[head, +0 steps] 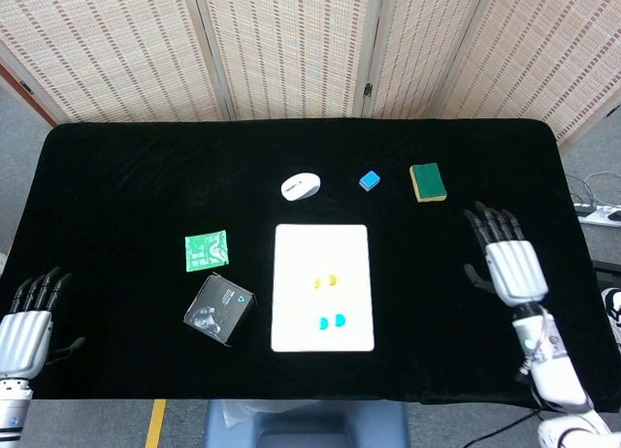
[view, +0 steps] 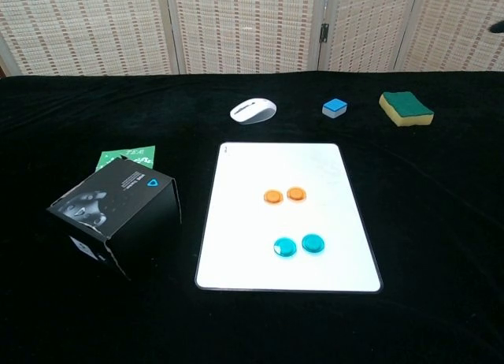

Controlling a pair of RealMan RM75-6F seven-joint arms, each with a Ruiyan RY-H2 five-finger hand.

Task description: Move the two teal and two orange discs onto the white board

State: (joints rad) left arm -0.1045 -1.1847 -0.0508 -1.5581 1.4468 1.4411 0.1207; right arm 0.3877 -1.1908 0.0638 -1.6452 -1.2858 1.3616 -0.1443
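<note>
Two orange discs [view: 284,195] [head: 326,281] lie side by side on the middle of the white board [view: 283,163] [head: 320,244]. Two teal discs [view: 298,244] [head: 333,322] lie side by side nearer its front edge. In the head view my right hand [head: 503,257] hangs open over the table's right side, far from the board, fingers spread and holding nothing. My left hand [head: 27,317] is open at the table's front left corner. Only a fingertip of my right hand shows in the chest view.
A black box [view: 110,211] stands left of the board, with a green card [view: 126,156] behind it. Behind the board lie a white mouse [view: 253,110], a small blue block [view: 335,107] and a yellow-green sponge [view: 405,109].
</note>
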